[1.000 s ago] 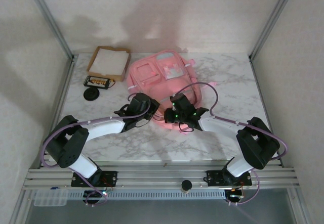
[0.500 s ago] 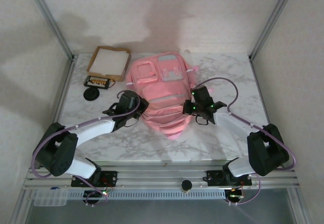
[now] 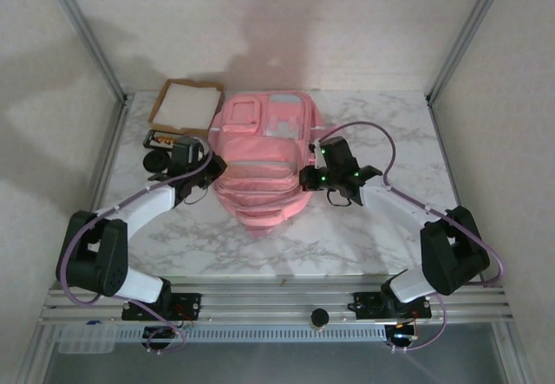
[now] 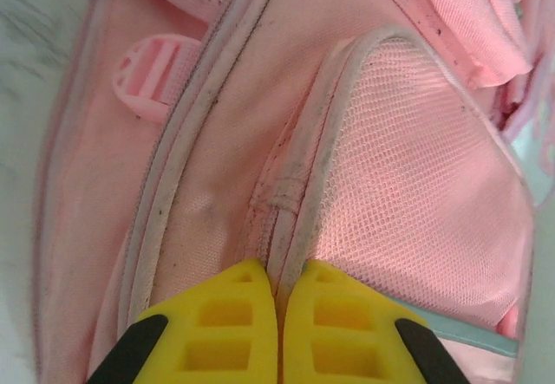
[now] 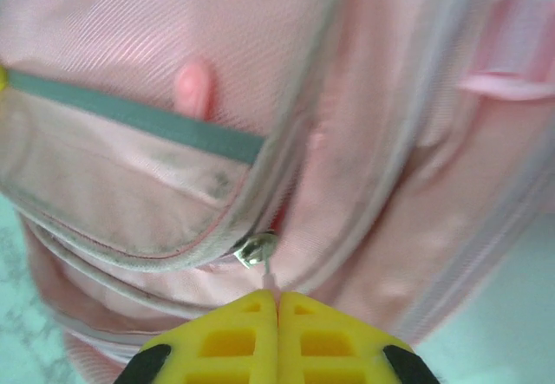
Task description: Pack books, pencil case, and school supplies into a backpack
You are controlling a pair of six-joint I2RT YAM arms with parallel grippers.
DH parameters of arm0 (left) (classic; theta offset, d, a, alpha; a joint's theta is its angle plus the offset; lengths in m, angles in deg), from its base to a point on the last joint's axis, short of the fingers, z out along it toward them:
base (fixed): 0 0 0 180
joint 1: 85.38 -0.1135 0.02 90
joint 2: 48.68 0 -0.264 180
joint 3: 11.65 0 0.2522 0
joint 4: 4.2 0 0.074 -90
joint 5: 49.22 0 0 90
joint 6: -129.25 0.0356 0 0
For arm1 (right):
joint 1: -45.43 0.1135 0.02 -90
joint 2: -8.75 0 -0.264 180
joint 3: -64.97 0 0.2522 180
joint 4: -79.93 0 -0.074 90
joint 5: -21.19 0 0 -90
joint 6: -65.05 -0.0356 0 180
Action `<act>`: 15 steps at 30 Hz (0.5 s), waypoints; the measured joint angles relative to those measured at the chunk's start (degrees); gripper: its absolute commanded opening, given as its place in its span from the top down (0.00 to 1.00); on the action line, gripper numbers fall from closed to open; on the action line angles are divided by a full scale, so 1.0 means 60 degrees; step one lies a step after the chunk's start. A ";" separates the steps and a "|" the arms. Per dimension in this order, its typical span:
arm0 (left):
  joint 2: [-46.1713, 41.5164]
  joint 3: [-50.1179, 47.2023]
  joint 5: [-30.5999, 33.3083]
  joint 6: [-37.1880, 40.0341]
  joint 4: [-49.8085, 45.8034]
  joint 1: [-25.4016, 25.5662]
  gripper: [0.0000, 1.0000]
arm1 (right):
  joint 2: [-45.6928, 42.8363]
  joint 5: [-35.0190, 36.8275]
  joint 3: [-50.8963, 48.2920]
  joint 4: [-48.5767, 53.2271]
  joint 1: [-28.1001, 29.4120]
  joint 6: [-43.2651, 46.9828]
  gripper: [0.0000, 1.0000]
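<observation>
Pink backpack [image 3: 260, 154] of woven fabric, soft and bulging, flat in the middle of the white surface [image 3: 390, 133] with grey marble veins, front pockets up. Near its far-left corner a shallow cardboard tray [image 3: 161, 109] with a white sheet, rectangular, apart from the bag.

Seen from the left wrist: fine pink mesh pocket [image 4: 408, 185] with a pale, slightly dirty piping around its rounded edge, and a ridged pink plastic buckle [image 4: 152, 72] further to the left. Left tool [image 4: 279, 284] closed, yellow ribbed fingertips pressed together on the piping ridge of the backpack. Left arm stretched forward and low along the surface, wrist at the bag's left side.

Seen from the right wrist: matte, finely ribbed fabric, a grey-green band [image 5: 130, 115] across one pocket, a small metal zipper pull [image 5: 257, 251] at the end of a curved zipper line. Right tool [image 5: 277, 302] closed, pinching the thin tab of the zipper pull. Right arm bent at the elbow, reaching inward to the bag's right side.
</observation>
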 measured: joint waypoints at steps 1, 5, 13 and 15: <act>0.0000 0.0000 0.0299 0.0288 -0.0113 -0.0138 1.00 | 0.0084 0.0277 0.0106 0.0124 -0.0317 0.0157 1.00; 0.0131 0.0146 0.1242 0.1282 -0.0503 -0.0601 1.00 | 0.0871 0.1268 0.0783 0.0499 -0.1446 0.0710 1.00; 0.0189 0.0313 0.1443 0.2033 -0.0743 -0.0678 1.00 | 0.1297 0.0492 0.1060 0.0193 -0.0787 0.1636 0.87; 0.0229 0.0499 0.1402 0.2036 -0.0958 -0.0678 0.81 | 0.1311 0.0339 0.1060 0.0200 -0.0142 0.1898 0.81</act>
